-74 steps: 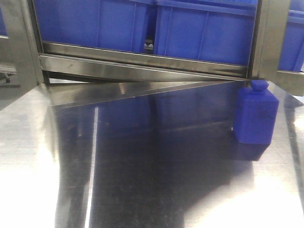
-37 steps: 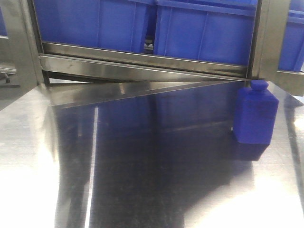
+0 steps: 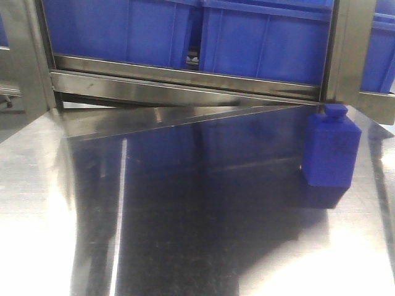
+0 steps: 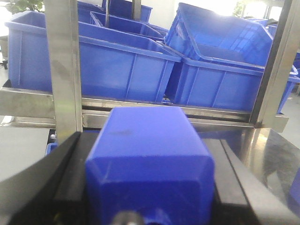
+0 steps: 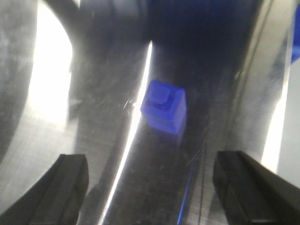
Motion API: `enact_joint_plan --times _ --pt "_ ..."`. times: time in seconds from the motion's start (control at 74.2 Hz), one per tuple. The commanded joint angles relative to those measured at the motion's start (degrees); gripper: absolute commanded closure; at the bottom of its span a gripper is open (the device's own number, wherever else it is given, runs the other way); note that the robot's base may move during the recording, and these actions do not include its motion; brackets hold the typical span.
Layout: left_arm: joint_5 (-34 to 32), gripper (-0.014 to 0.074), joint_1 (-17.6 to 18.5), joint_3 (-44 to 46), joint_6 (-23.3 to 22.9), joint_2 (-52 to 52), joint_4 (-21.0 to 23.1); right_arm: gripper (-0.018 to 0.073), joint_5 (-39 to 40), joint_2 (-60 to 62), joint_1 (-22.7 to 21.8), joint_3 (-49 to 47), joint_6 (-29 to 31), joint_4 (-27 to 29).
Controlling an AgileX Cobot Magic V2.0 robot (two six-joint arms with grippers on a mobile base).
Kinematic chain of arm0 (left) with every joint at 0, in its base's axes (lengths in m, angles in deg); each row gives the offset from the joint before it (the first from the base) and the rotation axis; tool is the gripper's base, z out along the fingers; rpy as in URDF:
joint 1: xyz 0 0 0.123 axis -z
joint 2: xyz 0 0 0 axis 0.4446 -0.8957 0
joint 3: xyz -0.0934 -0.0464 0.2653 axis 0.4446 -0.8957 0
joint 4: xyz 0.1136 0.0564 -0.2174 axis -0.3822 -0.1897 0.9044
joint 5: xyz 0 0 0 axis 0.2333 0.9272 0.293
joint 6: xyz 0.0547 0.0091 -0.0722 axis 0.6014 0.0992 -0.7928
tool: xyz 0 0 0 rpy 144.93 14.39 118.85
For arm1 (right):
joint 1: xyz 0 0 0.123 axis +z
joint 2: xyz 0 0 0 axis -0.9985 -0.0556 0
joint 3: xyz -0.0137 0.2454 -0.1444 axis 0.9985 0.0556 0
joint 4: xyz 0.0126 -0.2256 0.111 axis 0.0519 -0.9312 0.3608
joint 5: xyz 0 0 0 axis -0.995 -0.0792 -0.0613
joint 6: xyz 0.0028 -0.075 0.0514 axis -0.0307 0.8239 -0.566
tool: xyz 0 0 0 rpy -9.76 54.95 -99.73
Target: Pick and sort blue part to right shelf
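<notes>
A blue bottle-shaped part (image 3: 330, 151) with a small cap stands upright at the right of the steel table (image 3: 185, 216), close to the shelf frame. Neither gripper shows in the front view. In the right wrist view that blue part (image 5: 164, 107) is seen from above, and my right gripper (image 5: 150, 176) hangs open over the table, short of it, with nothing between its fingers (image 5: 70, 183). In the left wrist view my left gripper (image 4: 149, 159) is shut on another blue part (image 4: 145, 136), which fills the gap between the black fingers (image 4: 58, 178).
A steel shelf rack (image 3: 185, 80) runs along the back of the table, holding large blue bins (image 3: 259, 37). A steel upright (image 3: 342, 49) divides it from the right section (image 3: 378, 61). Another upright (image 4: 63, 70) and more blue bins (image 4: 117, 65) face the left wrist.
The blue part on the table sits in the same place in the front view. Nothing has visibly changed.
</notes>
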Motion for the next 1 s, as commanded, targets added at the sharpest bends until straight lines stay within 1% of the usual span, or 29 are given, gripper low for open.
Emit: enact_joint_plan --times 0.0,0.135,0.337,0.566,0.809,0.984 --pt "-5.8 0.0347 0.4 1.5 0.0 -0.7 -0.3 -0.0065 0.0 -5.8 0.6 -6.5 -1.9 0.9" --pt "-5.8 0.0347 0.4 1.5 0.0 -0.7 -0.3 -0.0065 -2.7 -14.7 1.6 -13.2 -6.0 -0.4" --pt "-5.8 0.0347 0.4 1.5 0.0 -0.7 -0.3 -0.0065 -7.5 -25.5 3.8 -19.4 -14.9 -9.0" --pt "-5.8 0.0347 0.4 1.5 0.0 -0.7 -0.3 -0.0065 -6.2 -32.6 4.9 -19.7 -15.4 -9.7" --pt "-5.8 0.0347 0.4 1.5 0.0 -0.7 -0.3 -0.0065 -3.1 -38.6 7.7 -19.7 -15.5 -10.2" --pt "-5.8 0.0347 0.4 1.5 0.0 -0.7 -0.3 -0.0065 -3.4 -41.9 7.7 -19.7 -18.7 -12.8"
